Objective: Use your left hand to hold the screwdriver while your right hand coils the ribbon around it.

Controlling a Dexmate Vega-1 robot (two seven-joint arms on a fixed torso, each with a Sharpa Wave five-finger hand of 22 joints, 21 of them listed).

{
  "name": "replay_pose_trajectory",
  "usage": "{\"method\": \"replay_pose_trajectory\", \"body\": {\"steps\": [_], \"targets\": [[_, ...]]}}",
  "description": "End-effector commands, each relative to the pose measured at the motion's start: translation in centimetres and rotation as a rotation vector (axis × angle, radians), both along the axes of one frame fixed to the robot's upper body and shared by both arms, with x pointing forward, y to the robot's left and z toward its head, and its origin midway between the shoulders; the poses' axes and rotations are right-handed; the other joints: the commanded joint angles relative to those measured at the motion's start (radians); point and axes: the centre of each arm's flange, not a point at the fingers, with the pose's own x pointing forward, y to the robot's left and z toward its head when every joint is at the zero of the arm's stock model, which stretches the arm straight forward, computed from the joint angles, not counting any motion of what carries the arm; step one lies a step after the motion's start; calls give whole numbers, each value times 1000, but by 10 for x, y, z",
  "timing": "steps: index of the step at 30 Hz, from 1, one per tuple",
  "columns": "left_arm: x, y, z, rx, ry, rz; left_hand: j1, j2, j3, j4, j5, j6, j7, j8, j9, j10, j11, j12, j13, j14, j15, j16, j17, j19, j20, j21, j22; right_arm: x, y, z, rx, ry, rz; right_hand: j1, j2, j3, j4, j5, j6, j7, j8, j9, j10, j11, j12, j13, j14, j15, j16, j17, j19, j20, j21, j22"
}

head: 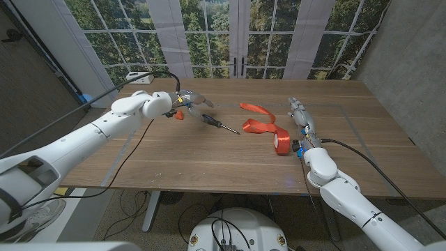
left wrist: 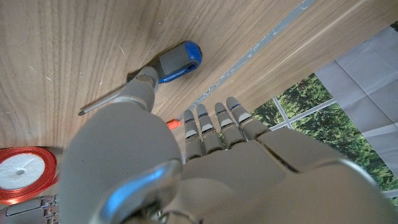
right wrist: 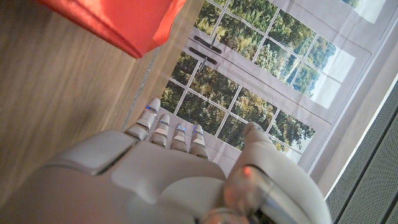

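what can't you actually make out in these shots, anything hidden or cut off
- Whether the left hand touches the screwdriver: head view, too small; left wrist view, the thumb covers part of the handle.
- Small orange thing at the left hand: mostly hidden by the fingers in both views, cannot be identified.
- Ribbon: right wrist view, cut off by the edge, blurred.
- Ribbon spool: left wrist view, cut by the edge and partly behind the hand.

The head view looks down from above and behind both arms over the brown wooden table (head: 209, 160) toward tall windows. The left wrist view sits close over its own grey left hand (left wrist: 205, 162), turned, facing the tabletop. The right wrist view looks along the table toward the windows. Head and left wrist views share the blue-handled screwdriver (head: 212, 122) (left wrist: 165, 67) and the orange ribbon spool (head: 281, 143) (left wrist: 25, 174).
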Motion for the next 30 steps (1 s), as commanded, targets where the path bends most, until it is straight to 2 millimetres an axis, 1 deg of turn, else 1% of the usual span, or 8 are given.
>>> {"method": "replay_pose_trajectory", "body": {"steps": [1, 2, 4, 5, 17, 20, 25, 30], "targets": [[4, -8, -6, 51, -34, 12, 25, -2, -13, 0, 8, 33, 2, 4, 5, 32, -6, 7, 6, 32, -68, 14, 1, 14, -8, -3, 2, 0, -3, -3, 7, 5, -3, -12, -3, -1, 7, -5, 12, -1, 0, 3, 6, 8, -1, 6, 9, 1, -5, 3, 6, -1, -2, 3], [5, -9, -7, 52, -26, 16, 28, -2, -15, 0, 9, 36, 2, 4, 5, 35, -13, 7, 6, 36, -70, 14, 2, 16, -8, -3, 2, 1, -3, -4, 7, 6, -2, -13, -3, -1, 8, -5, 12, -2, 0, 3, 6, 9, -1, 6, 9, 1, -5, 3, 6, -1, -2, 3], [8, -9, -8, 34, -18, -4, 33, -3, -17, 1, 9, 39, 1, 4, 5, 36, -9, 6, 7, 38, -70, 14, 2, 18, -6, -4, 2, 1, -3, -4, 3, 7, -1, -14, -4, -2, 8, -5, 13, -2, 0, 3, 6, 8, -2, 6, 9, 1, -5, 3, 6, -1, -3, 3], [9, -10, -8, 38, -17, 2, 38, 4, -18, 3, 10, 38, 5, 2, 6, 32, -1, 4, 8, 36, -66, 12, 3, 17, 0, -5, 2, 1, -3, -4, 9, 10, -2, -15, -4, -2, 9, -5, 13, -2, 0, 3, 7, 10, -1, 6, 9, 1, -5, 4, 6, -1, -3, 3], [16, -16, -14, 70, 12, 17, 49, 17, -22, 8, 9, 44, 3, 0, 7, 35, -1, 1, 10, 38, -67, 10, 4, 24, 0, -6, 3, 2, -4, -9, 14, 18, -1, -19, -4, -2, 12, -5, 13, -3, -1, 3, 7, 7, -2, 6, 9, 1, -6, 4, 7, -1, -7, 3], [17, -17, -17, 88, 6, 21, 51, 19, -27, 11, 8, 51, 2, 0, 7, 39, -3, 1, 11, 42, -69, 10, 4, 33, 14, -4, 4, 2, -4, -8, 18, 16, -4, -20, -5, -1, 12, -5, 13, -3, -2, 3, 7, 8, -2, 6, 9, 1, -6, 4, 8, 0, -8, 3], [19, -16, -19, 81, 10, 27, 51, 20, -34, 13, 7, 59, 3, 1, 8, 42, -7, 0, 12, 44, -69, 10, 4, 36, 16, -5, 4, 3, -4, -9, 16, 21, -5, -20, -5, -1, 12, -5, 12, -4, -2, 3, 6, 6, -3, 6, 10, 2, -7, 4, 8, -1, -9, 3], [19, -17, -21, 97, -9, 31, 51, 21, -39, 15, 7, 61, 3, -1, 8, 42, 0, -2, 13, 42, -67, 7, 5, 36, 20, -6, 5, 4, -4, -8, 16, 22, 2, -20, -5, 0, 12, -5, 13, -4, -2, 3, 7, 6, -3, 6, 9, 2, -7, 4, 9, -1, -11, 3]]}}
